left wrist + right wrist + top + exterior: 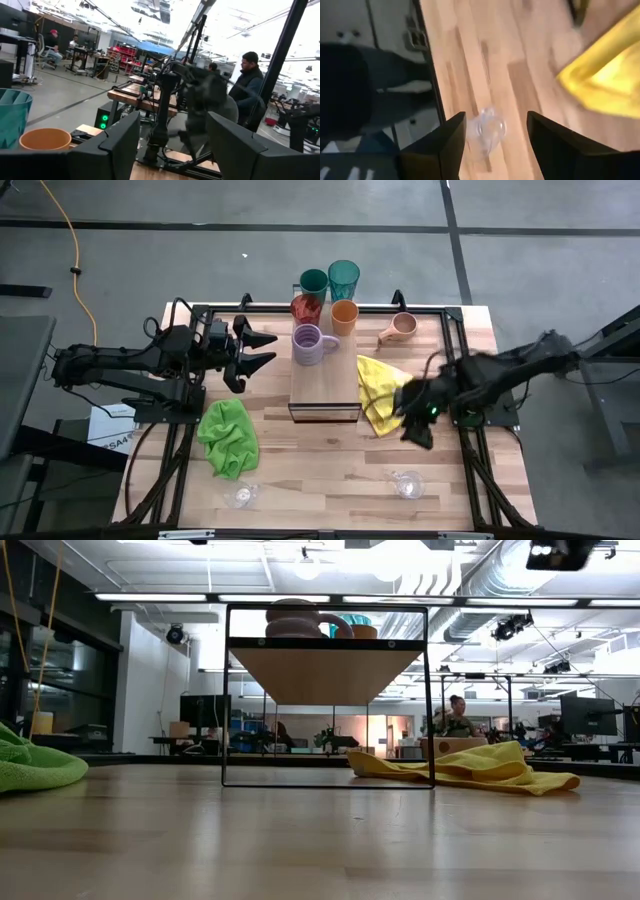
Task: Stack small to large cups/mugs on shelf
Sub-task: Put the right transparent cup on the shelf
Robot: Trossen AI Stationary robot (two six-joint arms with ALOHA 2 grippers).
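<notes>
Target looks like the clear glass (407, 484) at lower right of the high view, alone on the counter (330, 470). Right gripper (417, 429) sits just above it in that frame, beside the lower edge of the yellow cloth (380, 392), so the glass lies down-frame of the gripper and slightly left, near but not touching. In the right wrist view the glass (487, 131) shows between the two dark fingers (451, 145), which stand apart with nothing held. My read: a short descent straight ahead puts the jaws around it. Glass is blurred, so I can't tell whether it's upright or on its side.

Second clear glass (240, 496) is at lower left of the high view, below the green cloth (228, 436).

Left gripper (259, 348) waits at left of the shelf (324, 385), fingers apart, empty, pointing at the lavender mug (312, 344). It is well away from either glass; right arm is clearly nearer this one.

Remaining cups cluster at the shelf's upper end, except a peach one on the counter to its right.
</notes>
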